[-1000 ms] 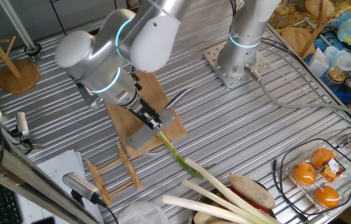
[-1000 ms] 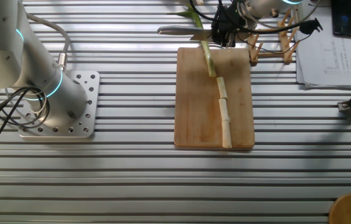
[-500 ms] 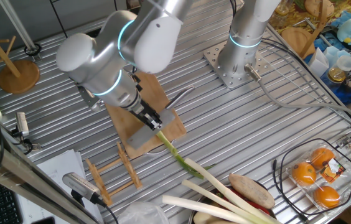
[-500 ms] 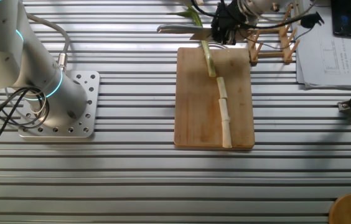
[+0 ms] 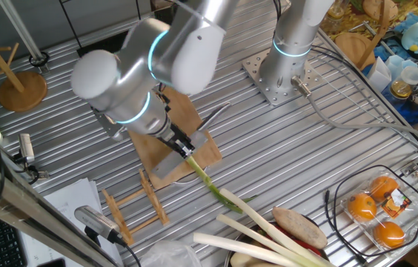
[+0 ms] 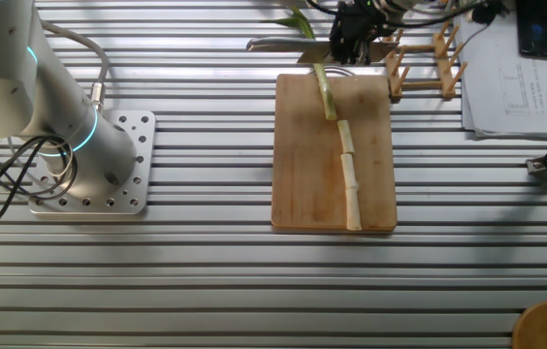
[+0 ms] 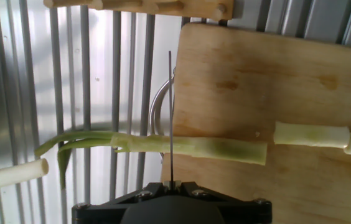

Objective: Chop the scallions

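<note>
Pale green and smooth, the scallions (image 7: 188,147) lie over the edge of the flat wooden cutting board (image 6: 303,165), leaf tips trailing onto the ribbed metal counter (image 6: 196,281) (cut pieces (image 6: 351,179) line up further along). The gripper (image 6: 354,27) holds a thin steel knife (image 7: 170,112) edge-on above the stalk; its jaws look clamped on the blade.

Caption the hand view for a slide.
Knife blade poised across the scallion stalk at the cutting board edge, cut pieces beyond.
</note>
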{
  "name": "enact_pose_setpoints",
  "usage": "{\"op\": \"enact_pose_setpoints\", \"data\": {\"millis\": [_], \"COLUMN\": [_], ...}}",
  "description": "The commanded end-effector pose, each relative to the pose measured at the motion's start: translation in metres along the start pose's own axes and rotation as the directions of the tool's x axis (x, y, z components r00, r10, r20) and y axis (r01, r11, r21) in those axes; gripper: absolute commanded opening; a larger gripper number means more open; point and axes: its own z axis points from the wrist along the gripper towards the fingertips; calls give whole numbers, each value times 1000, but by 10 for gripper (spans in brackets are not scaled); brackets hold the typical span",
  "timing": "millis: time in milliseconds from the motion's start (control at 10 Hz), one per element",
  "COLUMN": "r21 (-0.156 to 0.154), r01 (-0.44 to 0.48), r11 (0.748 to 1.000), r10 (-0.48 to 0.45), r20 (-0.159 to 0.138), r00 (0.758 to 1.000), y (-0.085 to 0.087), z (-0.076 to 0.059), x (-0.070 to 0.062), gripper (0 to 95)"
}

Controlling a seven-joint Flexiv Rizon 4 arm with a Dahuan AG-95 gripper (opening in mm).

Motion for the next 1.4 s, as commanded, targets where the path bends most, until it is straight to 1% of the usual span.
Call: {"op": "enact_pose_setpoints", "data": {"millis": [100,200,300,400,500,600,700,800,900,1000,1100,1300,1400], "r21": [27,16,-2,-6,-19,-21,-27,-26,-28,-34,-35,-45,-45], "r01": [90,106,90,78,76,73,65,67,70,76,79,79,76], "r11": [996,994,996,997,997,997,998,997,997,997,996,996,996], "r10": [-90,-105,-90,-79,-78,-75,-68,-70,-73,-80,-84,-86,-83], "r20": [-10,-28,-66,-92,-113,-114,-124,-130,-137,-140,-144,-175,-177], "r00": [996,994,994,993,991,991,990,989,988,987,986,981,981], "y": [-1,-1,3,12,24,26,43,49,53,56,57,64,67], "z": [0,0,-1,-3,-4,-4,1,5,10,20,24,37,39], "x": [1,1,3,7,16,18,31,36,38,43,44,50,51], "gripper": [0,0,0,0,0,0,0,0,0,0,0,0,0]}}
